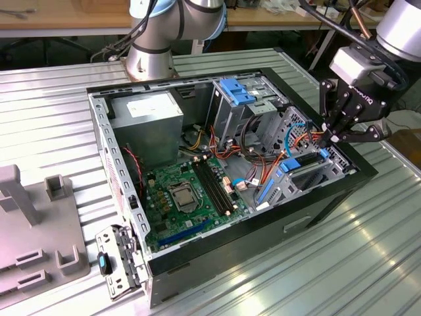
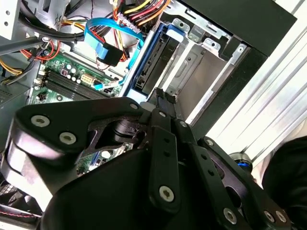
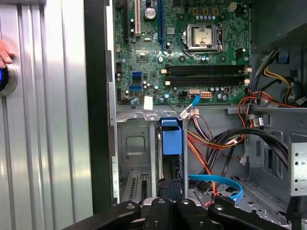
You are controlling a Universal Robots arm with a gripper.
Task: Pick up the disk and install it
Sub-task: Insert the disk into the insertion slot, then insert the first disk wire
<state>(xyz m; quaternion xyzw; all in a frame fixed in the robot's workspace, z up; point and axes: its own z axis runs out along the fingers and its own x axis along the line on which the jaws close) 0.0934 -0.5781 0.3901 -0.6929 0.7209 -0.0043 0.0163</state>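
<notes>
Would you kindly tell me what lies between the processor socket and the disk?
In the first wrist view, the long black memory slots run between the processor socket and the disk.

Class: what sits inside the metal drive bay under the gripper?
The blue-framed disk sits slotted in the drive bay; the gripper covers its near end.

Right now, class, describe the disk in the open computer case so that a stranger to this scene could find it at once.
Find the open computer case, then its corner at the exterior view's right, where the gripper hangs. The disk stands on edge in the drive cage there. Its bright blue carrier sets it apart from the bare silver slot beside it.
</notes>
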